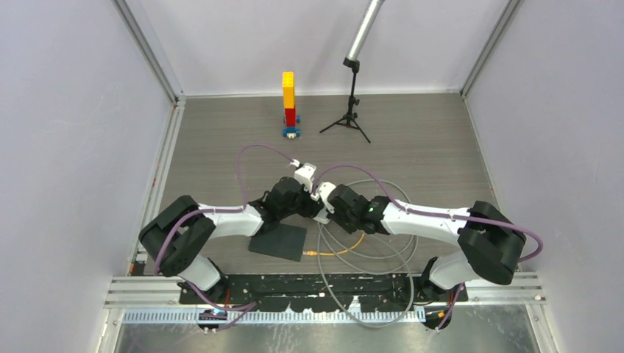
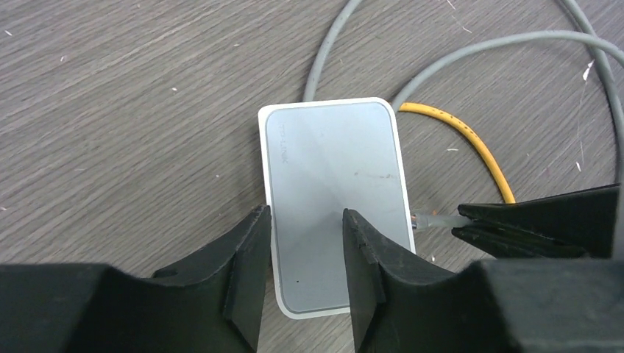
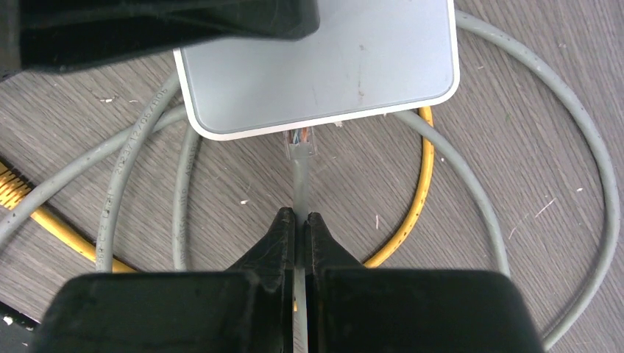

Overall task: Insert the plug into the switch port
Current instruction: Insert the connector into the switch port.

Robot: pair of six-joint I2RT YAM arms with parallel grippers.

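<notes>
One clear plug (image 3: 300, 140), grey cable (image 3: 302, 187), rounded white box (image 3: 316, 59)

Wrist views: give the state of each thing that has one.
switch, lying flat, top up
plug, tip in the switch's side, body partly outside
right gripper, shut on grey cable behind the plug
left gripper, open, over the switch's near end

The top external camera is looking steeply down from high at the near side, taking in the whole table (image 1: 412, 132) from afar. The left wrist camera is looking down past the left end effector (image 2: 305, 215), close over the white box (image 2: 331, 162). The right wrist camera is facing that box's side over the right end effector (image 3: 300, 215). Both wrist views are sharing the box, the grey cable (image 2: 515, 40) and the yellow cable (image 2: 471, 136).
</notes>
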